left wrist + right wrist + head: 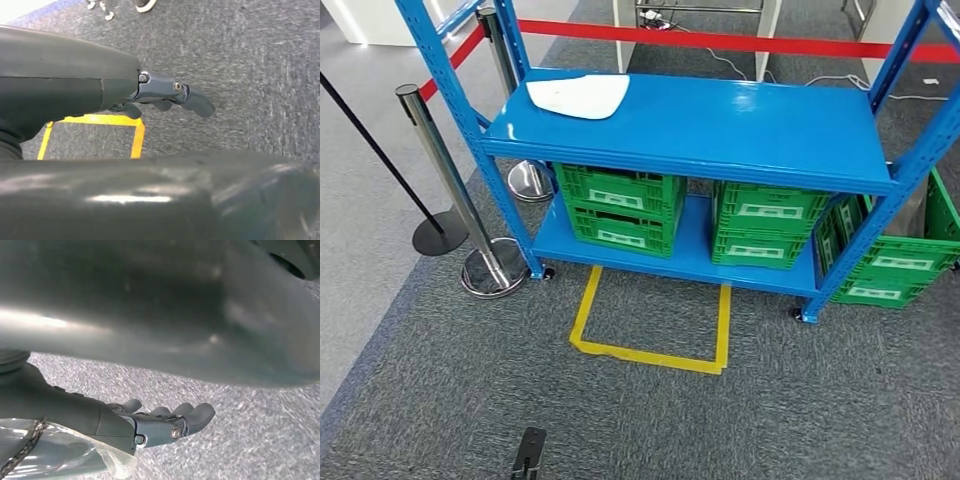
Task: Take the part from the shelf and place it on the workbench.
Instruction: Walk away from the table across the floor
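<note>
A flat white part (578, 95) lies on the left end of the blue shelf's (743, 130) upper board. In the left wrist view my left hand (166, 97) hangs over grey carpet with its fingers stretched out and nothing in them. My right hand (166, 422) hangs the same way, fingers straight and empty above the carpet. Clear plastic film (68, 455) shows beside the right wrist; the hand does not grip it.
Green crates (622, 208) (765, 222) stand on the lower board, more stand stacked on the floor beyond the right post. A yellow tape square (652, 345) marks the floor before the shelf. Chrome stanchions (448, 180) with a red belt (743, 42) stand left. A person's shoe (145, 5) is near.
</note>
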`<state>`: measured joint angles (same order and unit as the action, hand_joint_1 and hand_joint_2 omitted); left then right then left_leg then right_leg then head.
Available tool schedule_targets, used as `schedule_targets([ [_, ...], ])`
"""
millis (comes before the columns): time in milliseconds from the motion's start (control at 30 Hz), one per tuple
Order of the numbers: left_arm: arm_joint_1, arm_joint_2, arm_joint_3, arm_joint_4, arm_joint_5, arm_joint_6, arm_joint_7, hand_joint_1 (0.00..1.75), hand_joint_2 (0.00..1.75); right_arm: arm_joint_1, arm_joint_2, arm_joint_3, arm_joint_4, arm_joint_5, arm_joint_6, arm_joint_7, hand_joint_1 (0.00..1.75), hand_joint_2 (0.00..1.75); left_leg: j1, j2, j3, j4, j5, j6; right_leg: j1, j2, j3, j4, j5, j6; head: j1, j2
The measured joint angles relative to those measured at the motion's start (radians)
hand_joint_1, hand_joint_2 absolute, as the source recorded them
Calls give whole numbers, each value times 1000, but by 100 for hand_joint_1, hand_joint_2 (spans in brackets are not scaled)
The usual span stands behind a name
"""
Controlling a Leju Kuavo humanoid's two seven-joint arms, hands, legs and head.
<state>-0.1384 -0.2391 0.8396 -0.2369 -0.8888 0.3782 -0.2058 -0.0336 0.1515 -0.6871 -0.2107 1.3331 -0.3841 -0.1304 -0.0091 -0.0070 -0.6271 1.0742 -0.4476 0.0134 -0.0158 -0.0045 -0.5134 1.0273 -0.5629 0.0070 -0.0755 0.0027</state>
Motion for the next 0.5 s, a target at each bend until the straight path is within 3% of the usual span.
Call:
schedule_targets([
  [67,-1,1,0,0,0,2,0,0,0,-2,2,-3,1,0,1,0,0,0,-6,1,11,-27,-8,10,0,-3,0,-5,-4,10,2,0],
  [167,0,1,0,0,0,5,0,0,0,-3,4,-5,2,-1,1,0,0,0,1,-1,30,-55,-10,19,1,-4,4,3,-21,24,3,0],
  [200,-1,0,0,0,0,6,-1,0,0,-5,4,-6,2,-2,1,0,0,0,4,-1,38,-64,-10,22,1,-2,-12,38,-41,28,5,0],
  [267,-2,-1,0,0,1,11,-2,0,0,-6,4,-9,2,-10,5,0,0,0,5,-1,47,-69,-14,29,0,1,-86,160,-93,33,6,0],
  [300,-2,-1,0,0,1,15,-2,0,0,-5,4,-12,2,-18,8,-1,0,44,5,-1,49,-68,-17,31,0,2,-125,219,-108,35,5,0],
  [333,-1,-2,0,0,1,21,-2,0,44,-3,4,-17,2,-29,14,-4,0,87,5,-2,52,-68,-21,31,0,2,-153,251,-105,38,5,0],
  [367,0,-2,0,0,0,26,1,0,87,-2,4,-24,2,-43,22,-8,0,131,5,-4,57,-67,-25,31,-1,2,-164,247,-81,39,5,0],
  [400,1,-2,0,0,0,29,4,0,131,-2,4,-32,2,-59,32,-12,0,175,5,-6,63,-66,-30,29,-2,2,-155,206,-39,40,6,0],
  [433,2,-2,-1,0,-1,28,7,0,175,-3,4,-43,2,-77,46,-14,0,175,5,-7,69,-65,-36,25,-3,2,-133,140,8,39,6,0],
  [500,2,-2,-2,0,3,12,14,0,175,-7,4,-67,2,-123,84,-5,0,175,1,-8,75,-57,-48,15,-3,3,-88,32,61,33,6,0],
])
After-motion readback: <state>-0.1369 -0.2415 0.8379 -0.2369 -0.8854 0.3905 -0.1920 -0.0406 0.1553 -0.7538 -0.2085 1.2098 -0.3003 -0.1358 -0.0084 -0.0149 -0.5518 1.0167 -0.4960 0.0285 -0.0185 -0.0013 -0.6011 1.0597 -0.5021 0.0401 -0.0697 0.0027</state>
